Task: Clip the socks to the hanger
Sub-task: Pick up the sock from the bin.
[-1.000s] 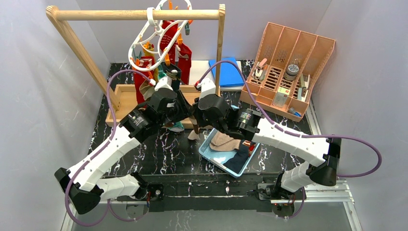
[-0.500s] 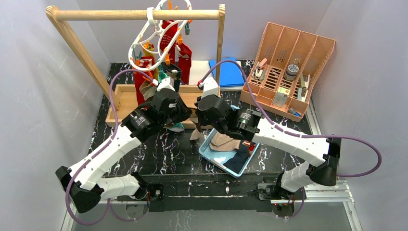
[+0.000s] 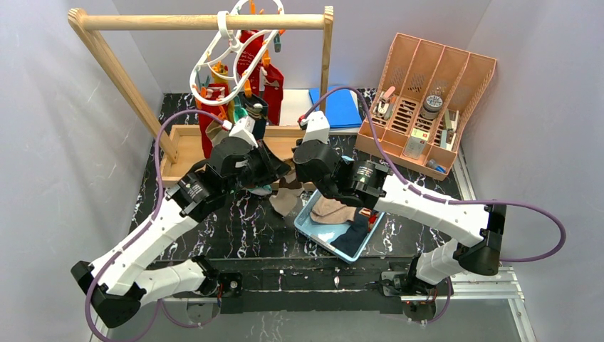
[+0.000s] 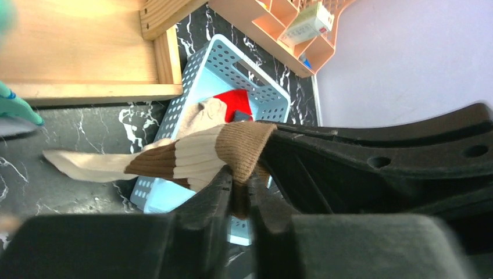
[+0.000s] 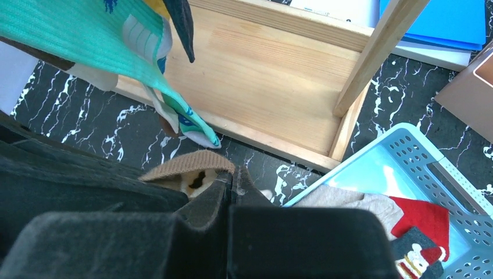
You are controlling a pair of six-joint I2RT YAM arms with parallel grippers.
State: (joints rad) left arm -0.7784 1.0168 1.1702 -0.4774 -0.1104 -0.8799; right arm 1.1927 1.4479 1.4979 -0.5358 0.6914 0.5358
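Observation:
A beige-and-brown striped sock (image 4: pixel 192 154) hangs between the two arms (image 3: pixel 285 201). My left gripper (image 4: pixel 239 177) is slightly open at its tan ribbed cuff. My right gripper (image 5: pixel 231 177) is shut, and the same cuff (image 5: pixel 186 163) meets its fingertips. The two grippers sit almost nose to nose above the marble top. The white ring hanger (image 3: pixel 223 28) hangs from the wooden rail, with red socks (image 3: pixel 271 82) and a teal sock (image 5: pixel 87 29) clipped below it. More socks lie in the light blue basket (image 3: pixel 308 226): tan (image 3: pixel 331 210), navy (image 3: pixel 352 239) and red (image 5: pixel 424 218).
The wooden rail frame (image 3: pixel 206 21) stands on a wooden base tray (image 3: pixel 181 146) just behind the grippers. An orange desk organizer (image 3: pixel 427 100) stands at the back right. A blue folder (image 3: pixel 335 107) lies beside it.
My left gripper shut briefly and is now opening again at the sock's cuff. The sock's foot has swung out to the left. The right gripper stayed shut.

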